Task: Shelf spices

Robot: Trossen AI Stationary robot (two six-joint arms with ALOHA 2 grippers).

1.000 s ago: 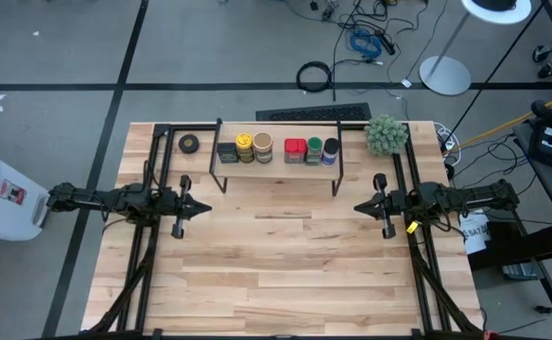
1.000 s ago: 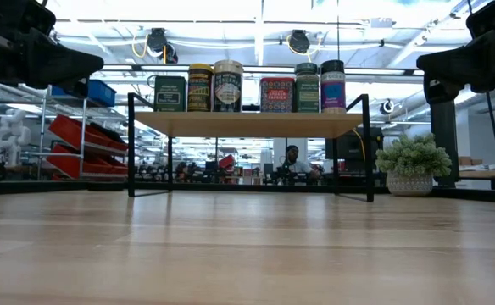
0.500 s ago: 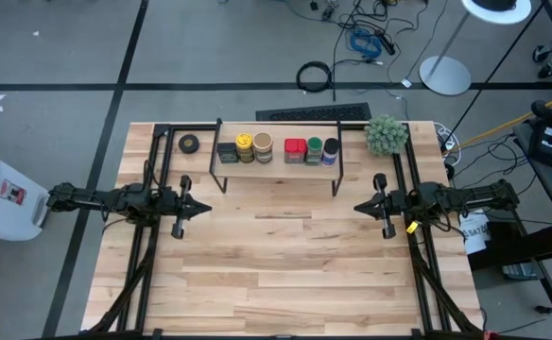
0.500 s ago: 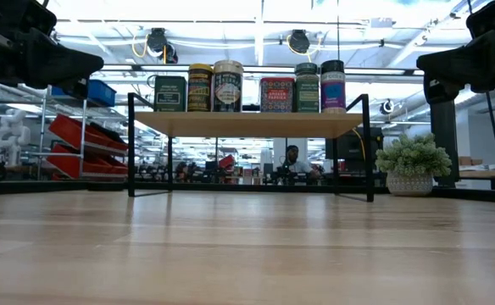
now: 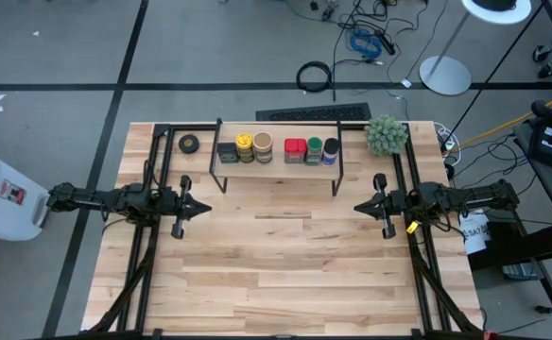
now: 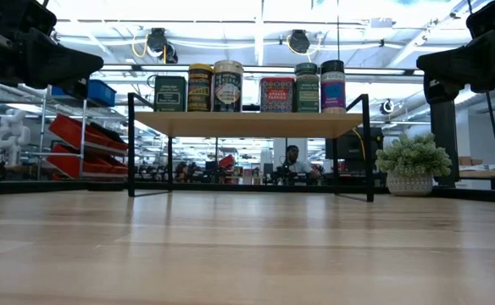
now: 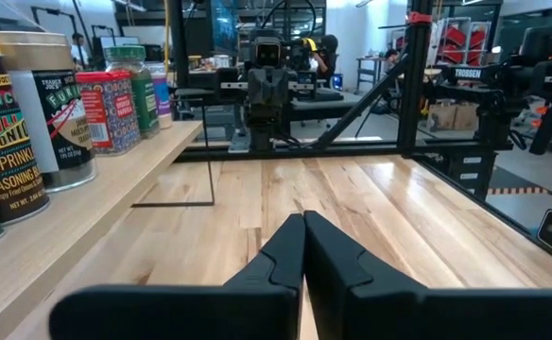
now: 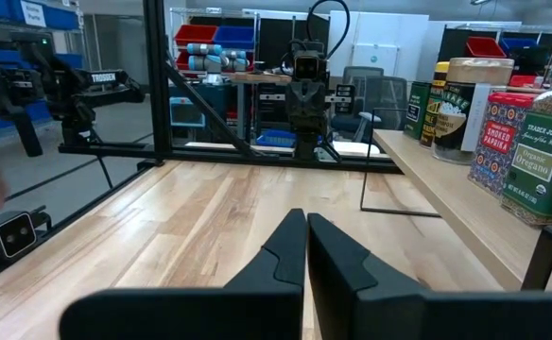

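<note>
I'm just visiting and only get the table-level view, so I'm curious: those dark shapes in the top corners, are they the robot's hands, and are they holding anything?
Observer: Yes, they belong to its arms. From above, the left gripper and right gripper hover over bare table in front of the shelf, pointing at each other. The wrist views show both shut and empty.
Visitor: Is anything on the table that I can't see?
Observer: A black tape roll lies flat on the table just past the shelf's left end.
</note>
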